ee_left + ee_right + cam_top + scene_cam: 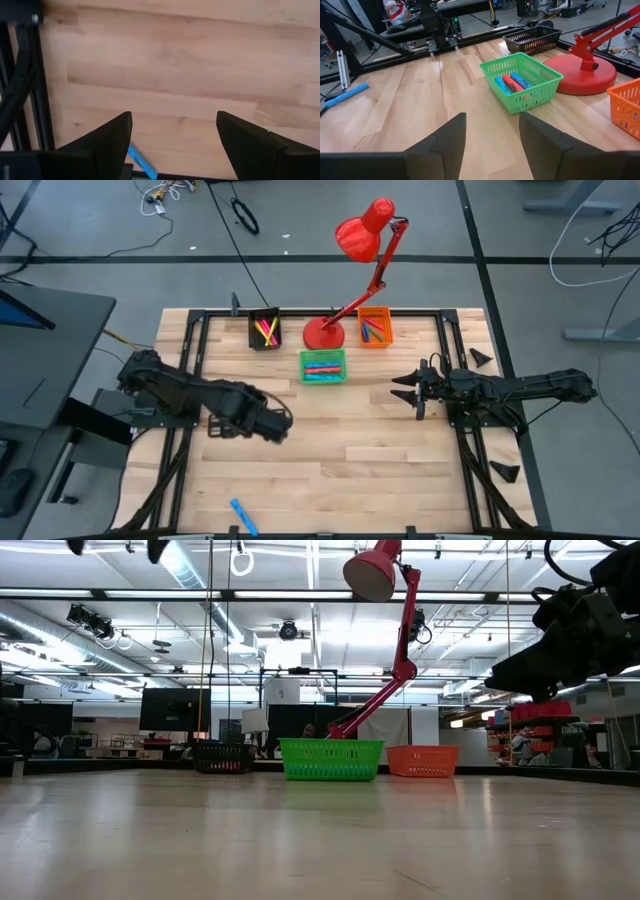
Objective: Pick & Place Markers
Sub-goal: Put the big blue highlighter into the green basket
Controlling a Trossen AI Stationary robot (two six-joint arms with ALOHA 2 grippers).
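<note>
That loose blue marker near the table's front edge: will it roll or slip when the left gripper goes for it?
The blue marker looks like a thin, stiff stick lying flat on smooth wood, so a nudge would probably roll it. It looks light. It lies close to the table edge, so a push could send it off. The left gripper is open.

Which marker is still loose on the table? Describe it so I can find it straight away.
Start at the red lamp at the far edge of the wooden table, with the three small baskets around its base, then cross to the opposite, near edge on the left arm's side. There lies a single blue marker. It is the only one lying on bare wood; all the others sit inside baskets.
</note>
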